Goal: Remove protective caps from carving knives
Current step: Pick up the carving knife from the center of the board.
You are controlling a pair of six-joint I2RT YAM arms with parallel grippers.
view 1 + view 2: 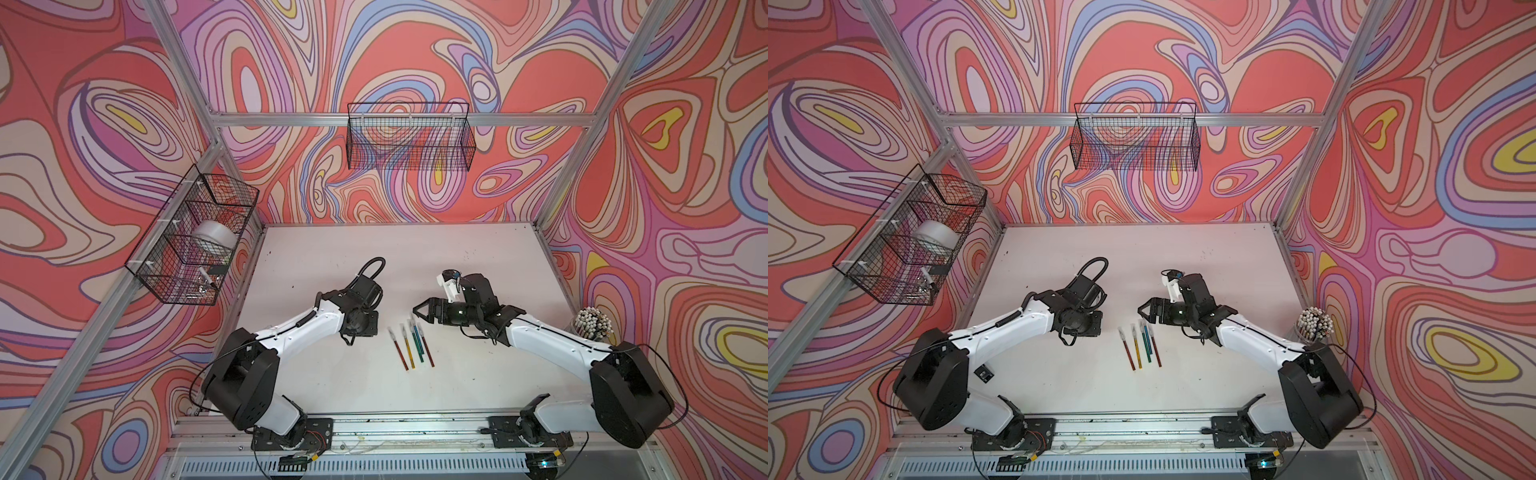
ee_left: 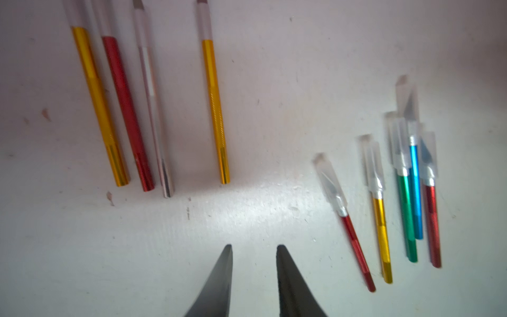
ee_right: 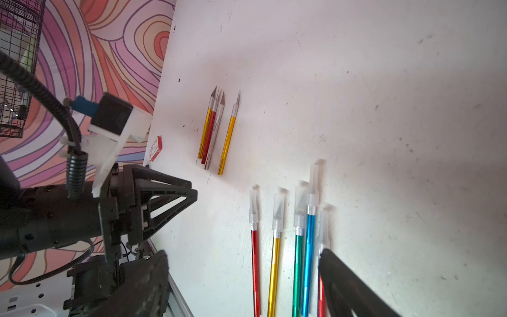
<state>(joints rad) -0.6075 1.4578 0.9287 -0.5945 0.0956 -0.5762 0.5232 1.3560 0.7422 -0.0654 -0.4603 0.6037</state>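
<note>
Caps (image 2: 329, 181): sitting over the blades of five knives (image 1: 409, 353), these lying side by side on the table (image 1: 457, 257), between the two grippers. Bare knives (image 2: 127, 109): lying as a separate group of four, well apart from the capped ones, hidden under the left wrist in both top views. Left gripper (image 2: 253, 247): hovering over bare table between the two groups, jaws a little apart, holding nothing. Right gripper (image 1: 419, 311): hovering by the capped ends, jaws spread wide, holding nothing. Judging the step in hand: fetching the next capped knife. Recommending starting with the outer red or the gold one, both lying clear of neighbours; leaving green and blue for later, these touching along their handles. Closing one gripper on the handle near its middle, lifting clear, then pinching the cap with the other and drawing straight along the axis, avoiding any twist or sideways pull against the blade. Keeping the freed knife pointing away while setting down beside the bare group.
</note>
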